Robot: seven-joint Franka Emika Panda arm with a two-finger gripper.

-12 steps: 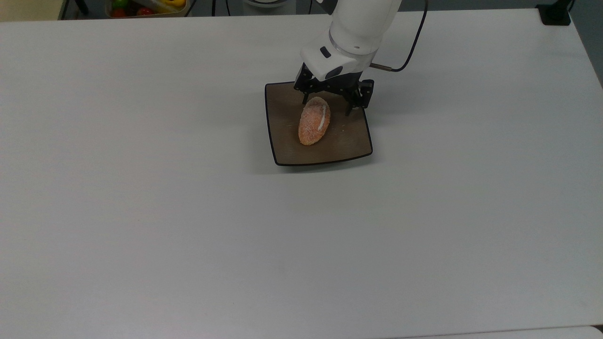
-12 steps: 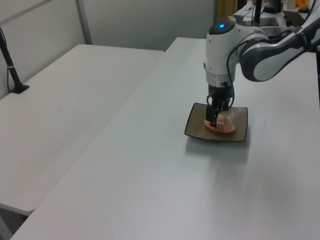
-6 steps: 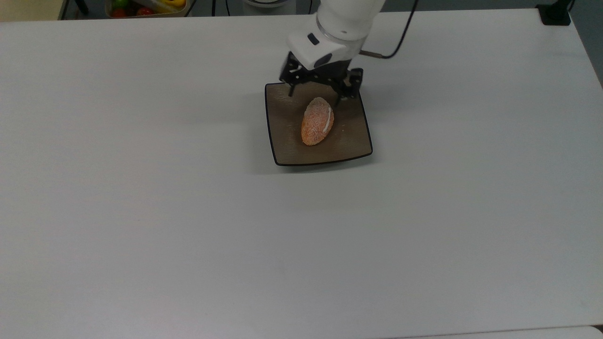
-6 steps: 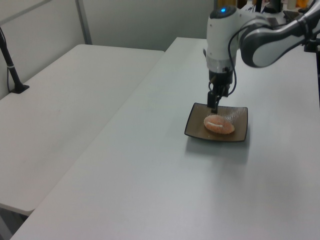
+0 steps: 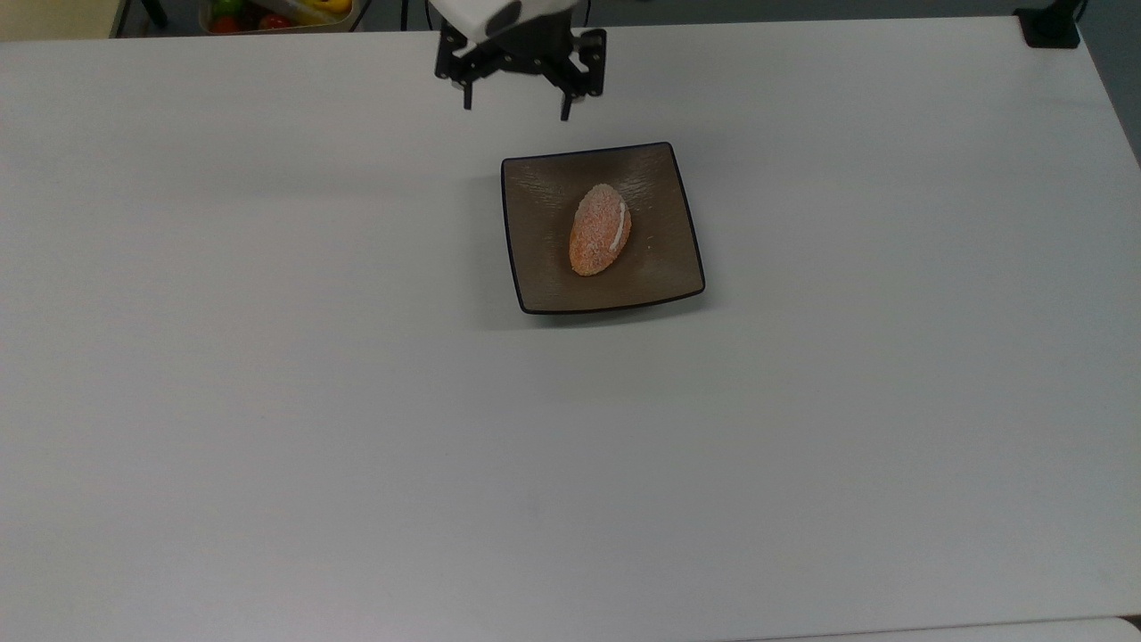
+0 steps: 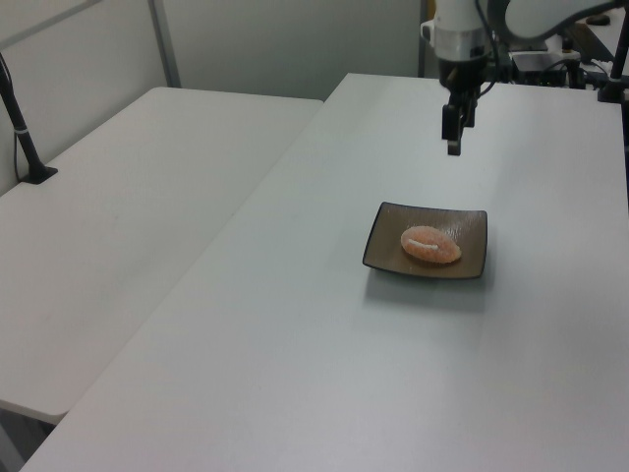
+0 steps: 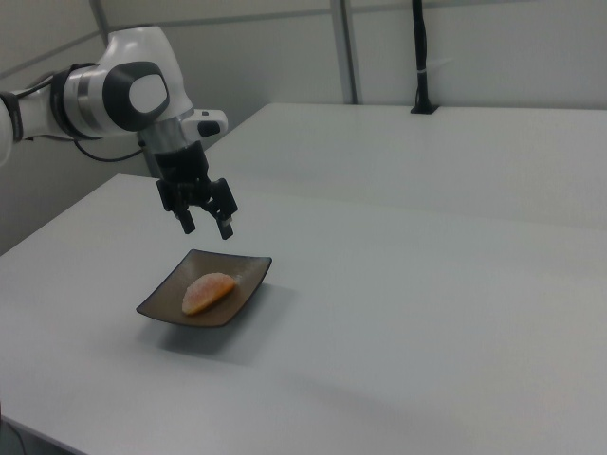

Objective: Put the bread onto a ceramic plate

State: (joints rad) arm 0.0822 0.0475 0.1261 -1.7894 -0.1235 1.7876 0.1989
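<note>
Table: we see a broad white tabletop (image 5: 357,428), matte and unmarked, running from the near edge of the top view to the far wall.
Ceramic plate: we find the square brown ceramic plate (image 5: 660,259) with a thin dark rim lying flat on the table, a little beyond its middle in the top view; it also shows in the left view (image 6: 383,246) and the right view (image 7: 161,305).
Bread: we note the oval orange-brown bread (image 5: 600,229), with one white stripe along it, lying on the plate near its centre, touched by nothing; seen also at (image 6: 429,245) and (image 7: 207,291).
Gripper: we see the black gripper (image 5: 516,111) hanging in the air beyond the plate's far edge in the top view, its two fingers spread wide and holding nothing. In the right view it (image 7: 207,227) hovers above the plate's far side, well clear of the bread; in the left view it is at (image 6: 454,147).
Arm: the white arm (image 7: 123,95) reaches in from the right view's left.
Second table: a further white table (image 6: 128,216) stands beside the first, at the left view's left.
Far edge: a tray of coloured fruit (image 5: 267,13) sits past the table at the top view's upper left; a black post (image 7: 418,57) rises by the grey partition walls (image 6: 285,39).
</note>
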